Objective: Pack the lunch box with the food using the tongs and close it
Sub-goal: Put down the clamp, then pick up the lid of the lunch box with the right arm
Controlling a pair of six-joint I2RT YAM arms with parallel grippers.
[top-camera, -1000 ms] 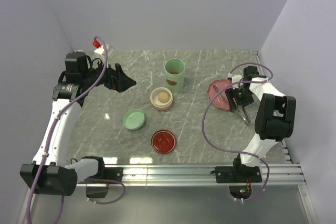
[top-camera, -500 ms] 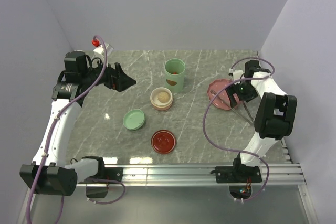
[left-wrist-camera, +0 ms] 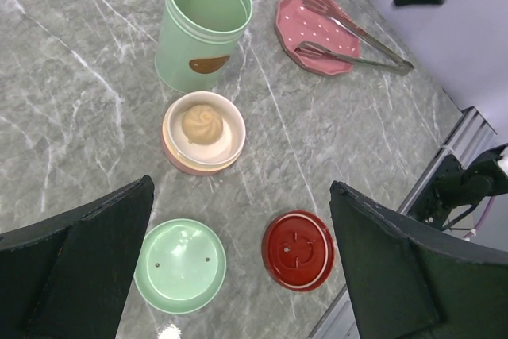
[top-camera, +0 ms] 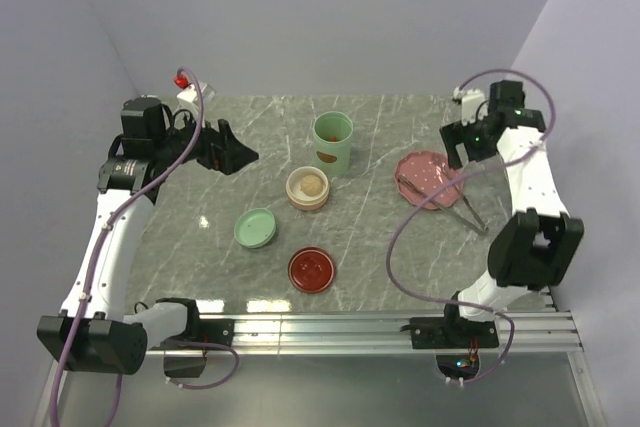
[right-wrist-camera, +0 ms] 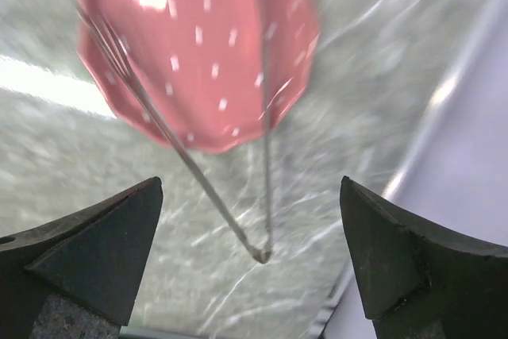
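Note:
The tongs [top-camera: 470, 212] lie loose, their tips on the pink plate [top-camera: 425, 169] and their joined end on the table towards the right edge. My right gripper [top-camera: 463, 150] hangs open above them, holding nothing. In the right wrist view the tongs [right-wrist-camera: 175, 136] spread in a V below the open right gripper [right-wrist-camera: 251, 182], over the plate [right-wrist-camera: 206, 53]. The green lunch box cylinder [top-camera: 332, 142] stands open. A pink bowl [top-camera: 307, 188] holds a pale round bun [left-wrist-camera: 202, 125] of food. My left gripper [top-camera: 245, 159] hovers open at the far left.
A green lid [top-camera: 256, 228] and a red lid [top-camera: 312, 270] lie flat in front of the bowl. In the left wrist view the tongs [left-wrist-camera: 365, 37] rest on the otherwise bare plate [left-wrist-camera: 305, 25]. The aluminium rail [top-camera: 380, 327] runs along the near edge.
My right gripper opened fully, let go of the tongs, and rose back towards the far right corner. The tongs now lie on the plate and table. The left arm stayed still.

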